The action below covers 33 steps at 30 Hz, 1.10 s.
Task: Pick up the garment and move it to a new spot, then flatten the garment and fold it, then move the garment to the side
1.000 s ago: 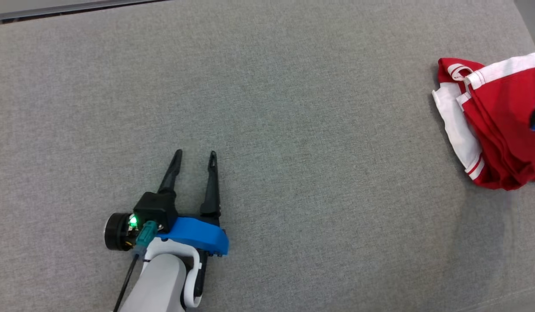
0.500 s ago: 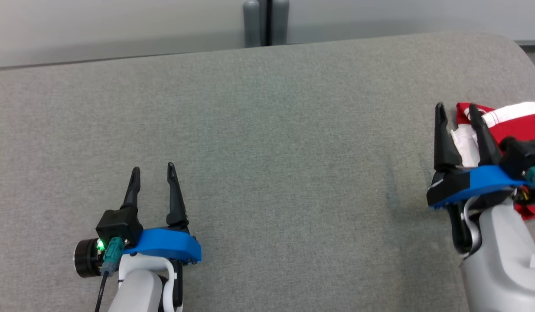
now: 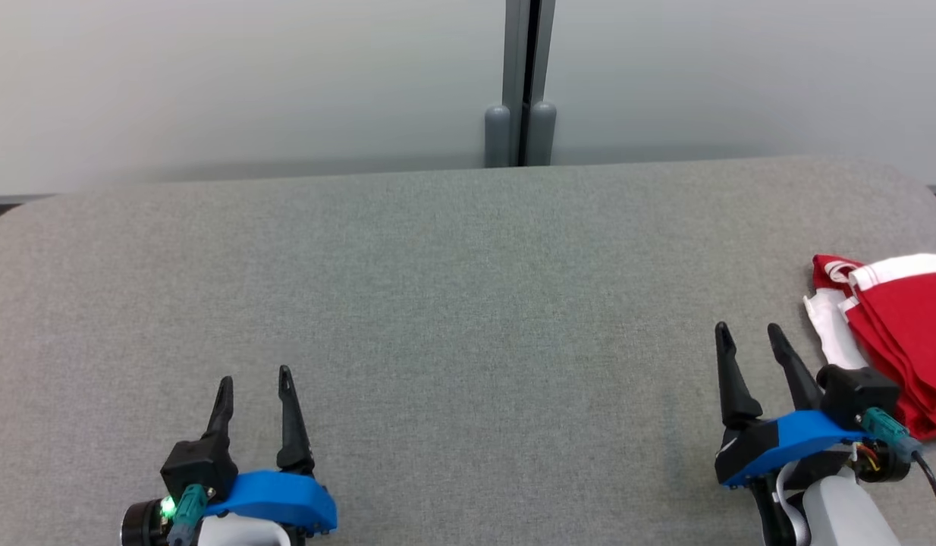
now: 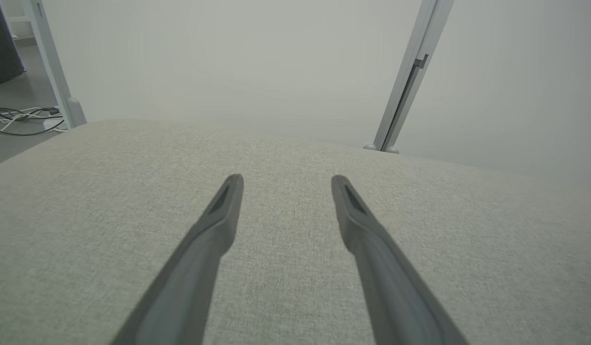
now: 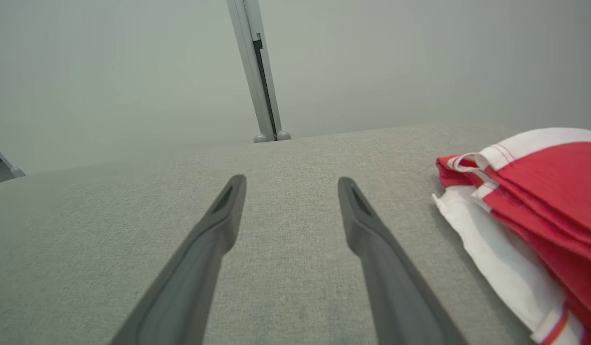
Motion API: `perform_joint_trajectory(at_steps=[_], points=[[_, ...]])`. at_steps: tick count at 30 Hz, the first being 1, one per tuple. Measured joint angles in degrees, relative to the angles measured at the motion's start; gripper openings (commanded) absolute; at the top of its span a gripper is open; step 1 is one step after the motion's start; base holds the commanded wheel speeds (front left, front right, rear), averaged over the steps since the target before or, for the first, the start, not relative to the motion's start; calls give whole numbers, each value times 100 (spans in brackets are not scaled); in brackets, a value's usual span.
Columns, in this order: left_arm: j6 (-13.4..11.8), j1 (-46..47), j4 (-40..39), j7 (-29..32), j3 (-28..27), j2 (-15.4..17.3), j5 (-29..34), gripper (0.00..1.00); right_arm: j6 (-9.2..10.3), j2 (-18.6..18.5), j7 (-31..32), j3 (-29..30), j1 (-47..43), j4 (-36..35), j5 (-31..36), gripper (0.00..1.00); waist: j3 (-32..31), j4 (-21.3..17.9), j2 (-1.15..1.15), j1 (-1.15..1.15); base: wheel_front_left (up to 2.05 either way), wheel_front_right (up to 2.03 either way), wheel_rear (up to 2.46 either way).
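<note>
A folded red garment (image 3: 904, 326) with white bands lies at the right edge of the grey cushioned surface (image 3: 468, 303); in the right wrist view the garment (image 5: 539, 191) sits to the right of the fingers. My right gripper (image 3: 749, 334) stands open just left of the garment, apart from it, with nothing between its fingers (image 5: 219, 225). At the lower left my left gripper (image 3: 254, 379) is open over bare fabric, its fingers (image 4: 219, 220) spread and holding nothing.
A pale wall with a grey vertical post (image 3: 521, 83) rises behind the surface's far edge. In the left wrist view, cables (image 4: 17, 117) lie on the floor past the surface's left edge. The surface's corners are rounded.
The head camera has tilted up, so the wall and far edge show. The right gripper has drawn back off the garment to its left. Both grippers sit lower in view.
</note>
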<state>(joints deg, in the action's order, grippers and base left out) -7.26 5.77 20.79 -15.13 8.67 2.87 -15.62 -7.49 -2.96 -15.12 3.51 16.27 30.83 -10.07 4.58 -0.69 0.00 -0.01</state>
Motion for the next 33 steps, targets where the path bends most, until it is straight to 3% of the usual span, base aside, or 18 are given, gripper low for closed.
perform_joint_trajectory(at_steps=[12, 13, 19, 33], points=[[235, -344, 93, 0, -234, 2, 38, 100, 0, 7, 0, -303, -177, -64, -290, 100, -435, -1, 0, 0, 0, 0, 0], [242, -355, 114, 0, -232, 2, 68, 0, 0, 7, 0, -318, -181, -66, -308, 0, -439, 2, 0, 0, 0, 0, 0], [253, -559, 359, 85, -241, -1, -38, 0, 0, 52, 78, -301, -381, 180, -378, 0, -442, 1, 0, 1, 0, 0, 0], [472, -536, 210, 456, -453, -2, -1437, 0, 0, 53, 452, -191, -482, -124, -1816, 0, -442, 8, 0, 1, 0, 0, 0]])
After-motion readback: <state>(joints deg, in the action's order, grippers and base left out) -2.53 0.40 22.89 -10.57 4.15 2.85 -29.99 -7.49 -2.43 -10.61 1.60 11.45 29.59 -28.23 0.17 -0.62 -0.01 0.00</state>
